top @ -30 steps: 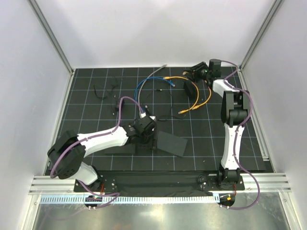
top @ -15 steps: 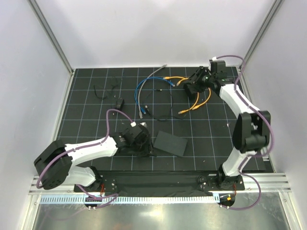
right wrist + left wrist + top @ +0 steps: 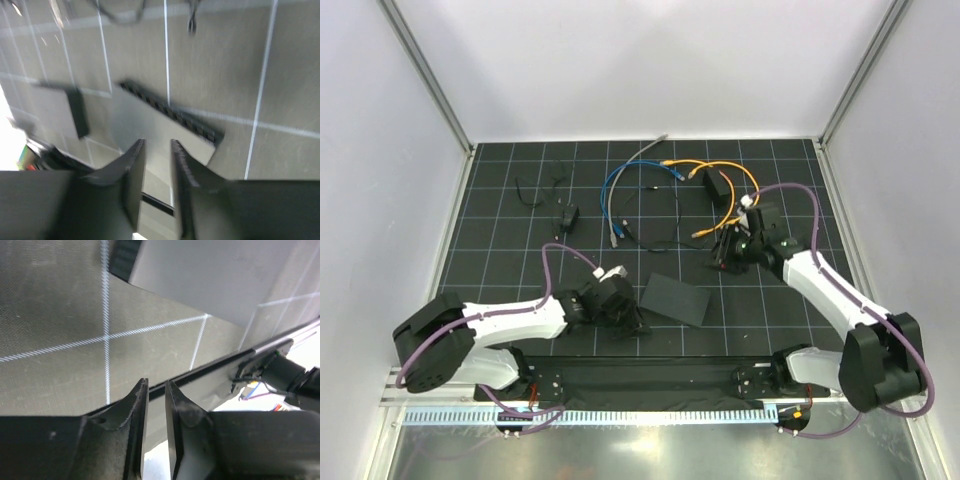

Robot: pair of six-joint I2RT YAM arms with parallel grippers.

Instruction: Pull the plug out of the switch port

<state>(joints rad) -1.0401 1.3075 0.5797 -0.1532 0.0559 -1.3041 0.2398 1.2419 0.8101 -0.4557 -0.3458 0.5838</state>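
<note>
My left arm lies low along the near left of the table (image 3: 500,260). My left pincer (image 3: 632,322) hangs over the grid by the near edge. In the left wrist view it is all but closed (image 3: 156,385). Only a thin slit shows between the fingers (image 3: 136,412), and there is nothing in it.

Further back on the left lie thin black wires (image 3: 535,190) and a tiny block (image 3: 568,216). Just right of my left pincer a flat switch (image 3: 675,298) lies on the grid.

Behind it the blue cable (image 3: 612,190) curls, with the grey cable (image 3: 645,150) slanting toward the back edge.

Next comes the orange cable (image 3: 756,188), looping around the black box at the back right. The plug (image 3: 699,234) on its near end lies loose on the table, apart from the switch and just beyond my right pincer (image 3: 723,258). The far end (image 3: 665,162) lies left of the black box, near the blue cable's tip. From above I cannot make out the port itself.

My right pincer sits mid-right, close to the switch and pointing left. The right wrist view is blurred. There my right pincer (image 3: 157,145) is nearly closed too, with a narrow gap between the fingers (image 3: 131,172) and nothing held. The switch's row of ports shows beyond them.
</note>
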